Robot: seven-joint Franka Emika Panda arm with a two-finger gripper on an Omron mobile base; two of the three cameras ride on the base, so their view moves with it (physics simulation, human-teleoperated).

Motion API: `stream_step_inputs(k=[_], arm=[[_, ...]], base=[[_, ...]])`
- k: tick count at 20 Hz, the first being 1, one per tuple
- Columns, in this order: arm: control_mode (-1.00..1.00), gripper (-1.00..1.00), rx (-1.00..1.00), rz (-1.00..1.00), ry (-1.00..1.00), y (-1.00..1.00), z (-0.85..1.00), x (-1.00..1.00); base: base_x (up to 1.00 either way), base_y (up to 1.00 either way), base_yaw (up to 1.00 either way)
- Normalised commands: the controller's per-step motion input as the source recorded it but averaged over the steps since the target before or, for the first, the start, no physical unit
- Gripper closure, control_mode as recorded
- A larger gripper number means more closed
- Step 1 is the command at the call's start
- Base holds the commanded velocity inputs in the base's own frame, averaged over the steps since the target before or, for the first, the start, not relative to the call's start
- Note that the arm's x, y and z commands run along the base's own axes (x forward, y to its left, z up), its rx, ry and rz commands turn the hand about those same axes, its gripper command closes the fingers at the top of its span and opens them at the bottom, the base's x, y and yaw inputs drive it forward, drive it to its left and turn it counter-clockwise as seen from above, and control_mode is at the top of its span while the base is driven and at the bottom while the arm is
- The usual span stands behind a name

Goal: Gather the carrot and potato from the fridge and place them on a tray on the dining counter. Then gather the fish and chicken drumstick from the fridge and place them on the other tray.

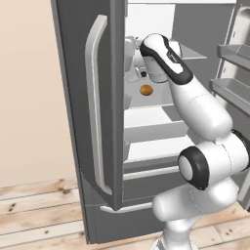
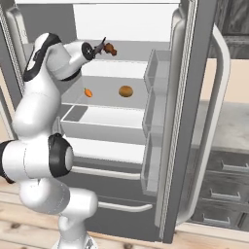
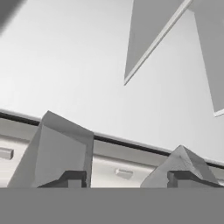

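Observation:
My gripper (image 2: 101, 46) is at the inner side of the left fridge door. A brown chicken drumstick (image 2: 111, 48) lies just right of the fish on the upper shelf, away from the fingertips. One shelf lower lie the small orange carrot (image 2: 88, 92) and the round tan potato (image 2: 126, 91), with the potato (image 1: 146, 90) also showing below my wrist. In the hand view the gripper (image 3: 127, 177) has its dark tips apart with nothing visible between them. The trays are out of view.
The left fridge door (image 1: 93, 112) with its long handle stands open beside my arm. The right door (image 2: 189, 112) carries clear bins (image 2: 154, 92). A crisper drawer (image 2: 102, 124) sits under the vegetable shelf. Grey cabinet drawers (image 2: 223, 170) are at the far right.

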Motion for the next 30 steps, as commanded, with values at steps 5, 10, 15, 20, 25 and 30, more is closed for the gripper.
stream_step_inputs(k=[5,10,15,20,25,30], arm=[[-1.00,-1.00,-0.06,0.06,-0.02,0.96,0.00,-0.55],[-1.00,-1.00,-0.07,0.01,-0.01,0.95,0.00,-0.54],[-1.00,-1.00,-0.06,0.00,0.00,0.98,-0.03,-0.37],[-1.00,-1.00,-0.05,0.00,0.00,1.00,-0.09,-0.23],[-1.00,-1.00,-0.05,0.00,0.00,0.97,-0.11,-0.13],[-1.00,-1.00,-0.11,0.00,-0.03,0.87,-0.04,-0.20]], base=[[0.00,0.00,0.00],[0.00,0.00,0.00],[0.00,0.00,0.00],[0.00,0.00,0.00],[0.00,0.00,0.00],[0.00,0.00,0.00]])
